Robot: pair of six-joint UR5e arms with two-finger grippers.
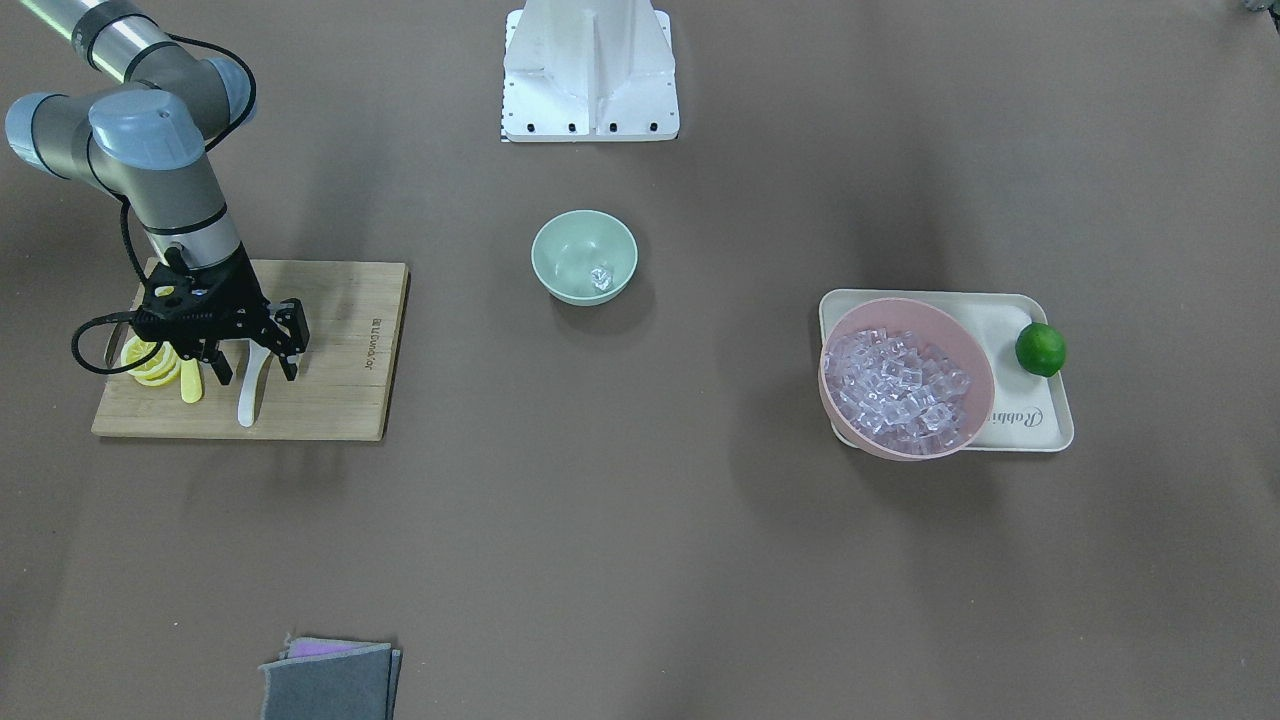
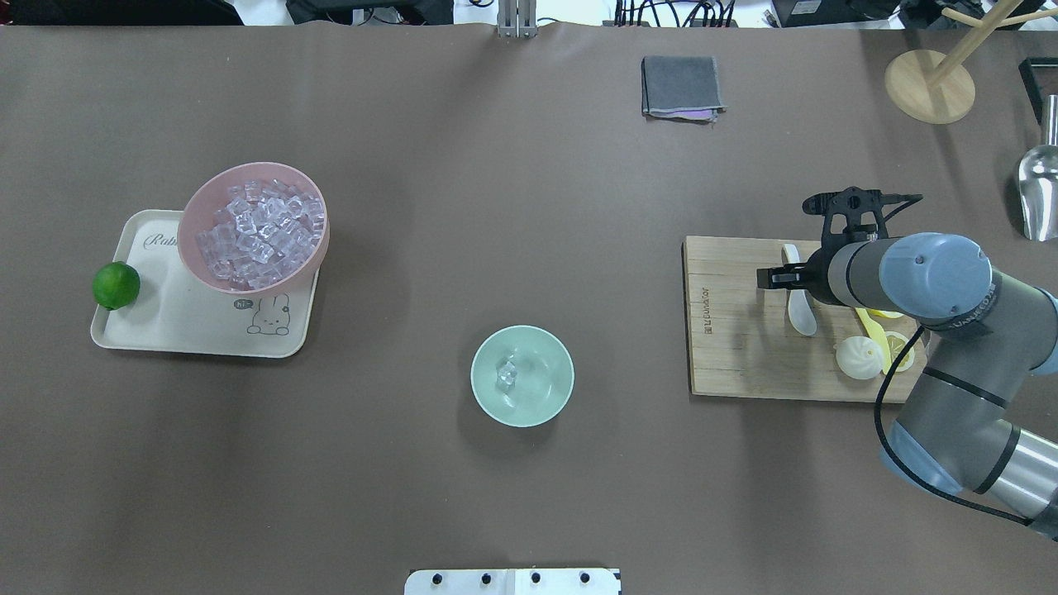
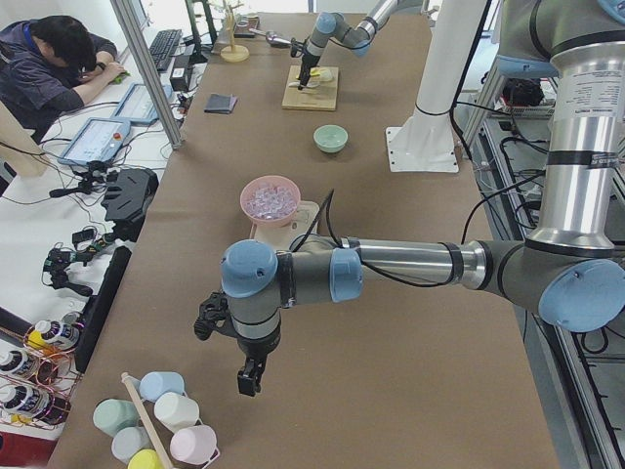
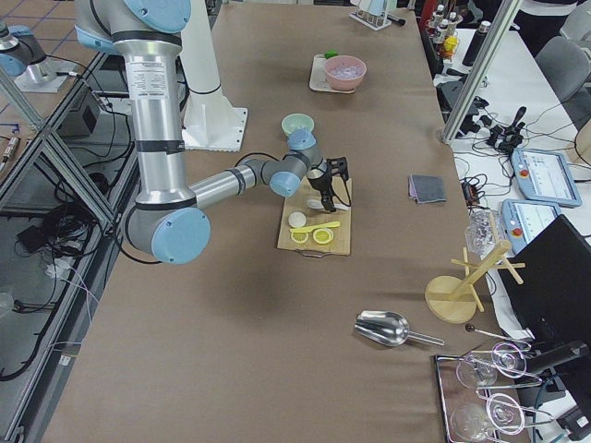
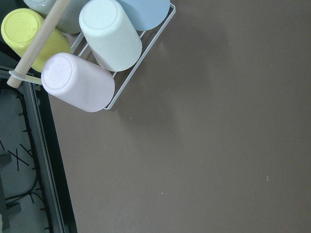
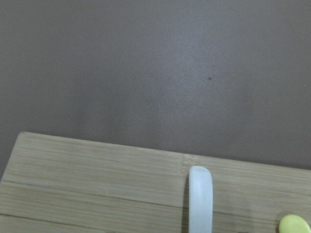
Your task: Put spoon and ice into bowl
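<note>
- Where the table lies closest to the robot base, the bowl (image 2: 547,395) sits mid-table with one ice cube (image 2: 506,374) on its bottom. Clock bearings are read overhead, 12 pointing away from the robot.
- At 3 o'clock of the bowl is a wooden cutting board (image 2: 736,355). A white bun (image 2: 860,358), lemon slices (image 2: 899,351) and a yellow knife (image 2: 872,329) are at its 4 o'clock corner.
- The spoon (image 1: 246,400) lies flat on the board, just beside the knife, with its handle pointing to 12 o'clock and its scoop toward the robot.
- The right gripper (image 1: 257,377) is low over the spoon, jaws spread, one finger on each side of the handle. It is not clamped and holds nothing.
- At 10 o'clock of the bowl, a pink bowl (image 2: 192,216) heaped with ice cubes (image 2: 256,231) sits on a cream tray (image 2: 182,326). A lime (image 2: 116,285) is at the tray's 9 o'clock edge.
- At 1 o'clock, near the far edge, is a folded grey cloth (image 2: 679,83).
- The left gripper (image 3: 249,376) hangs over bare table near a cup rack (image 3: 161,415) at the table's left end. It shows only in the side view, so cannot tell how its fingers stand.
</note>
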